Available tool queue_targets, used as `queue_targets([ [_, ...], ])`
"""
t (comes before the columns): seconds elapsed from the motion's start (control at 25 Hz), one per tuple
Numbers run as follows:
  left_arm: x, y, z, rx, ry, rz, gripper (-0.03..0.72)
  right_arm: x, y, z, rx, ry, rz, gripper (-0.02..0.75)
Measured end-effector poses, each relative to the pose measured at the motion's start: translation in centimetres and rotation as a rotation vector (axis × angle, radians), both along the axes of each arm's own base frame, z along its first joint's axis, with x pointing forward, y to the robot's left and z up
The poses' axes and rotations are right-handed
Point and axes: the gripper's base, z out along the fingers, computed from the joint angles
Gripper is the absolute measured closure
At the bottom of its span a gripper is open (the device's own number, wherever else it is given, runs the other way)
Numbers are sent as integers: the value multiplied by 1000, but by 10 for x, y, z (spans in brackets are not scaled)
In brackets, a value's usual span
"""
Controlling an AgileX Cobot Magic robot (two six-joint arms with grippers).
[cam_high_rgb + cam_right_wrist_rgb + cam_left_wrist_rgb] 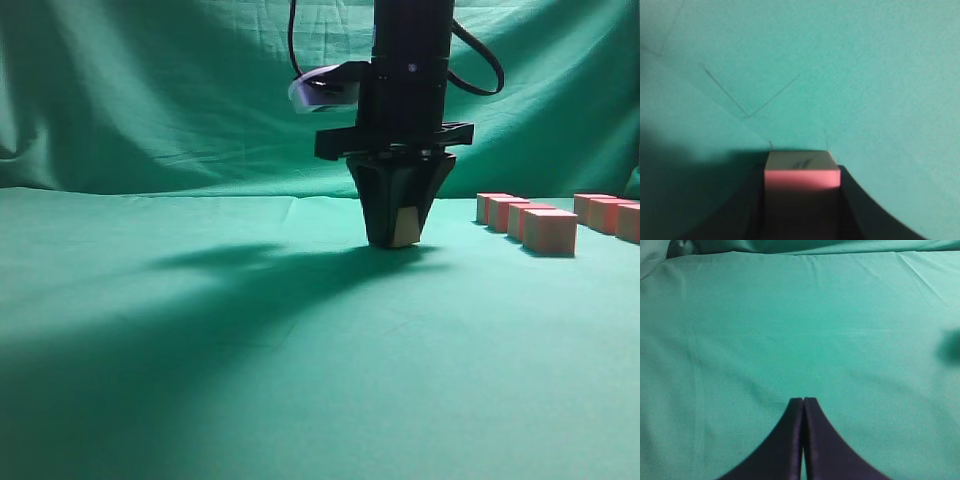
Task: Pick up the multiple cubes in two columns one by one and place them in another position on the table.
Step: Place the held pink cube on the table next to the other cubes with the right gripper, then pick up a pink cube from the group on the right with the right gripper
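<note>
My right gripper [397,238] is shut on one cube [406,227] and holds it down at the green table [200,350], near the middle. I cannot tell whether the cube touches the cloth. In the right wrist view the cube [802,172] sits between the black jaws [802,192], with a pink face and a tan face showing. Two columns of cubes stand at the right: a nearer column [549,230] and a farther one [605,213]. My left gripper [803,401] is shut and empty over bare cloth. It is out of the exterior view.
The green cloth backdrop [150,90] hangs behind the table. The right arm casts a dark shadow [230,265] to the left of the held cube. Creases [747,112] run across the cloth ahead of the right gripper.
</note>
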Motion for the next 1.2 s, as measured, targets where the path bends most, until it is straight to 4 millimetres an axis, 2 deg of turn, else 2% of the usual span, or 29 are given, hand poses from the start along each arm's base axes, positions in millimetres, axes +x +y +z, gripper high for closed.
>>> queue_targets([
  [0.04,0,0,0,0,0,0,688,0,0,0,1,1,-1,486],
  [0.12,0,0,0,0,0,0,688,-1,0,-2,-7,16,-1,407],
  [0.36,0,0,0,0,0,0,688,0,0,-1,-5,15,-2,109],
  [0.4,0,0,0,0,0,0,688,1,1,0,-5,15,-2,83],
  [0.48,0,0,0,0,0,0,688,3,2,6,-3,13,-4,94],
  [0.52,0,0,0,0,0,0,688,5,3,12,4,5,-5,53],
  [0.56,0,0,0,0,0,0,688,6,4,18,6,1,-6,67],
  [0.72,0,0,0,0,0,0,688,12,7,66,51,-77,-11,67],
  [0.76,0,0,0,0,0,0,688,13,8,81,71,-112,-11,117],
  [0.84,0,0,0,0,0,0,688,8,5,113,109,-177,-13,122],
  [1.04,0,0,0,0,0,0,688,-23,-14,194,196,-325,-47,122],
  [1.16,0,0,0,0,0,0,688,-55,-40,240,207,-429,-65,122],
  [1.2,0,0,0,0,0,0,688,-63,-51,247,204,-440,-86,122],
])
